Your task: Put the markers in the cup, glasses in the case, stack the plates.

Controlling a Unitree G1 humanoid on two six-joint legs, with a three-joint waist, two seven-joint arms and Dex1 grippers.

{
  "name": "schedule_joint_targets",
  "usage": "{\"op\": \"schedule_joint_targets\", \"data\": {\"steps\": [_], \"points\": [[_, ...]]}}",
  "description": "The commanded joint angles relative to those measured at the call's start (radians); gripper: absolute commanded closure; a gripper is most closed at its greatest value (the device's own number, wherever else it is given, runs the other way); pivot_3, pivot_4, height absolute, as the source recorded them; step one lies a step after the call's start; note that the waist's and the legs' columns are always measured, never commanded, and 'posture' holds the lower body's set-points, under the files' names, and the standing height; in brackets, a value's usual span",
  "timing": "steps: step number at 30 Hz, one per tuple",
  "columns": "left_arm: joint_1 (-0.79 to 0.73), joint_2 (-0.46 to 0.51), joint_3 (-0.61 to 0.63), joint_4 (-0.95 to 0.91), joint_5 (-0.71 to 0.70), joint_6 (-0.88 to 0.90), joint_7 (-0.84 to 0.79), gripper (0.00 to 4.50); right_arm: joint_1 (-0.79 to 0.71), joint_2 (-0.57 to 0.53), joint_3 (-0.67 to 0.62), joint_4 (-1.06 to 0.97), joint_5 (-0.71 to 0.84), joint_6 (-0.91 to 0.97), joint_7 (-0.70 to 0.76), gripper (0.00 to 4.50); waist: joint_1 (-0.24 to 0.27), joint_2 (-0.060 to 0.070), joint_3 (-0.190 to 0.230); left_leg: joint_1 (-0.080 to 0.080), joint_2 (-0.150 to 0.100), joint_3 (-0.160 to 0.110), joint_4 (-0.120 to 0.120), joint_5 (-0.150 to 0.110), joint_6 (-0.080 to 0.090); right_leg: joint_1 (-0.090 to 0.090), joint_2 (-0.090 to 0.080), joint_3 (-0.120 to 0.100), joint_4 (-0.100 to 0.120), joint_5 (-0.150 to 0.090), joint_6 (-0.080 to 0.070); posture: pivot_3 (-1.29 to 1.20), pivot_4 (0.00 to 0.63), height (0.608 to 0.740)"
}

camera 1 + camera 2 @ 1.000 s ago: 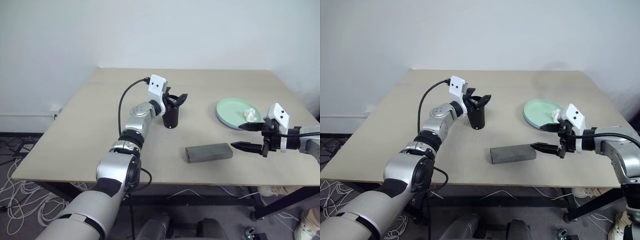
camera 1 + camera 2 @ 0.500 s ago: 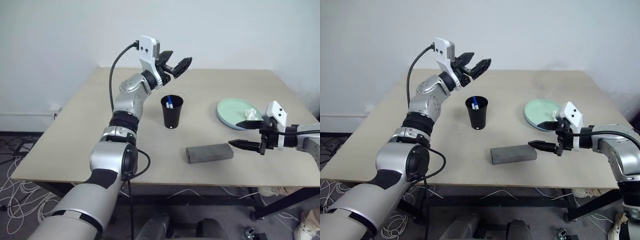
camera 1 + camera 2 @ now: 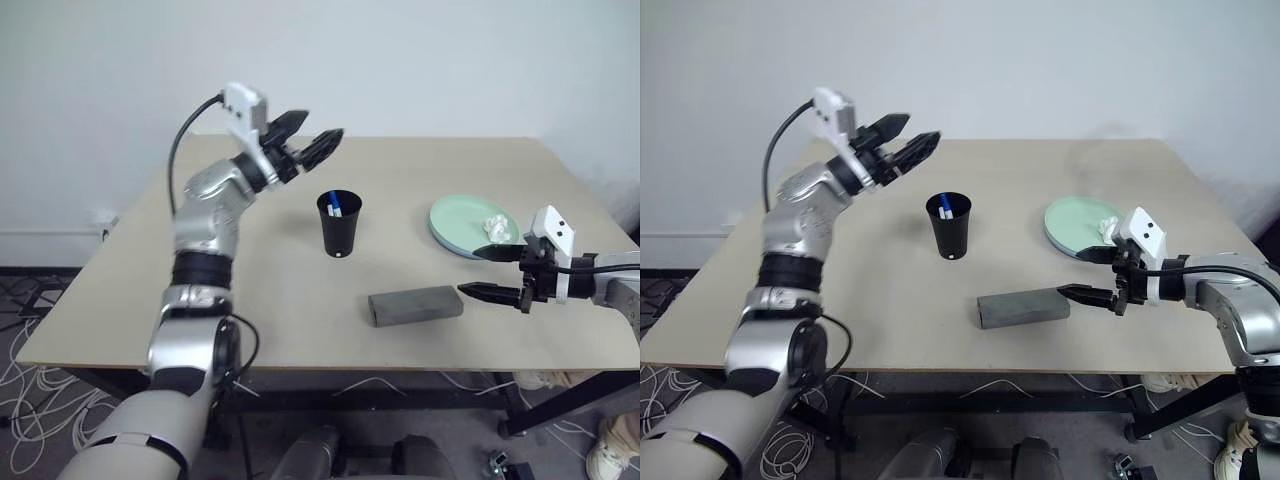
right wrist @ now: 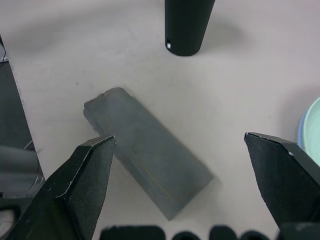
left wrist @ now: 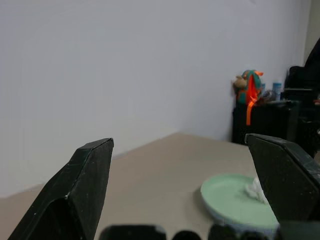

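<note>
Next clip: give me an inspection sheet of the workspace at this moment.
Surface: tan table, bare wood.
Job's things: black cup upright, blue-capped marker inside; grey case shut; mint plate on blue plate.
Clutter: white tissue on the plate.
Grippers: left gripper open, raised above table; right gripper open beside case.
Cables: black lead at left wrist; wires on floor.
Surroundings: white wall.

No text, label, brand, number or sign could be read in any view. The black cup (image 3: pixel 339 222) bore only a small pale dot near its base, too small to make out, and the grey case (image 3: pixel 415 304) beside it on the tabletop (image 3: pixel 250 290) was unmarked.
</note>
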Motion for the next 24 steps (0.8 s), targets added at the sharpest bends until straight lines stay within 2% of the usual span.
{"op": "schedule_joint_targets", "data": {"steps": [1, 5, 13, 18, 24], "points": [[0.098, 0.088, 0.047, -0.224, -0.085, 0.124, -0.015, 0.02, -0.013, -0.004, -0.041, -0.022, 0.012, -0.003, -0.011, 0.00, 0.000, 0.000, 0.000, 0.000, 0.000, 0.000, 0.000, 0.000, 0.000, 0.000, 0.001, 0.000, 0.000, 0.000, 0.000, 0.00, 0.000, 0.692], [0.230, 0.149, 0.082, -0.372, -0.136, 0.210, 0.017, 0.02, -0.021, 0.012, -0.035, -0.013, 0.011, -0.006, -0.019, 0.00, 0.013, 0.000, 0.000, 0.000, 0.000, 0.000, 0.000, 0.000, 0.000, 0.000, 0.001, 0.000, 0.000, 0.001, -0.002, 0.00, 0.000, 0.692], [0.451, 0.178, 0.133, -0.597, -0.215, 0.306, 0.091, 0.02, -0.019, 0.050, -0.047, -0.008, 0.016, -0.009, -0.043, 0.00, 0.020, 0.001, 0.000, 0.002, 0.000, 0.000, -0.003, 0.000, 0.000, 0.000, 0.001, 0.001, 0.002, 0.000, -0.003, 0.00, 0.000, 0.692], [0.581, 0.200, 0.157, -0.672, -0.246, 0.329, 0.101, 0.02, 0.000, 0.075, -0.076, -0.031, 0.041, 0.015, -0.080, 0.00, 0.029, 0.001, 0.000, 0.005, 0.000, 0.001, -0.009, 0.001, -0.003, -0.002, 0.001, 0.004, 0.002, 0.000, -0.004, 0.00, 0.000, 0.692], [0.689, 0.253, 0.167, -0.674, -0.239, 0.306, 0.085, 0.02, 0.004, 0.111, -0.070, -0.064, 0.061, 0.053, -0.122, 0.00, 0.030, 0.001, 0.000, 0.005, 0.000, 0.004, -0.015, 0.002, -0.004, -0.006, 0.002, 0.009, 0.002, 0.001, -0.006, 0.00, 0.000, 0.692]]}}
